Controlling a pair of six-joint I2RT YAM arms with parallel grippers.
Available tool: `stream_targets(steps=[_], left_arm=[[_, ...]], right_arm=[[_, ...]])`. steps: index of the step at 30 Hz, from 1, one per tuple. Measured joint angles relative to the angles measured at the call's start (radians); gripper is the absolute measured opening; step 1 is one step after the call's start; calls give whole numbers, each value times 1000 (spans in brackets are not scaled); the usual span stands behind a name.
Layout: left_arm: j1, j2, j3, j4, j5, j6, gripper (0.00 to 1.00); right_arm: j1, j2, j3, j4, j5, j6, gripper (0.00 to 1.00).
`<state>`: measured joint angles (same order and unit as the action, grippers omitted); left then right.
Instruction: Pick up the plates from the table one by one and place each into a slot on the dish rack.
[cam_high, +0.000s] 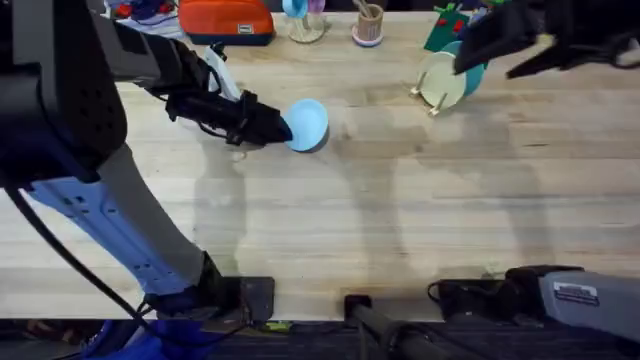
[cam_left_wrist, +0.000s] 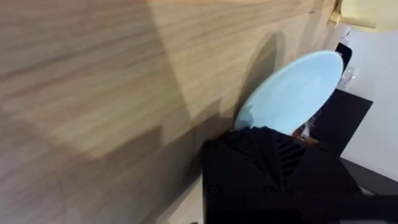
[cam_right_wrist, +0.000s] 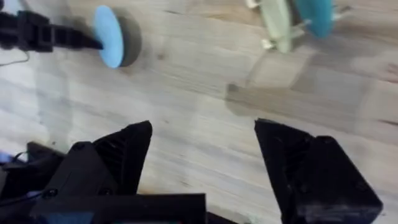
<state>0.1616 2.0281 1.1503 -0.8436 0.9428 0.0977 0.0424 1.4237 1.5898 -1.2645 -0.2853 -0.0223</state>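
A robotics lab bench is showing: two robot arms are sitting mounted at the edge of a pale wood table, with cables trailing across it.

1. I found no text, brand or number that I could read on anything near my jaws.
2. A white label sat on my right arm's base, well behind my jaws, but its print was too small to make out.
3. The orange case, far beyond my left jaws at the table's back edge, carried a pale marking I could not read.
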Motion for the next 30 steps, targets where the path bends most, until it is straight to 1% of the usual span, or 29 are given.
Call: stream_targets(steps=[6, 20, 30], left_arm=[[0, 0, 0, 4, 1, 0, 41], [-2, 0, 0, 14, 4, 0, 41], [-3, 0, 0, 18, 4, 0, 41]], right_arm=[[71, 113, 0, 57, -50, 0, 994], [266, 341, 0, 224, -70, 27, 993], [341, 462, 0, 312, -72, 46, 993]])
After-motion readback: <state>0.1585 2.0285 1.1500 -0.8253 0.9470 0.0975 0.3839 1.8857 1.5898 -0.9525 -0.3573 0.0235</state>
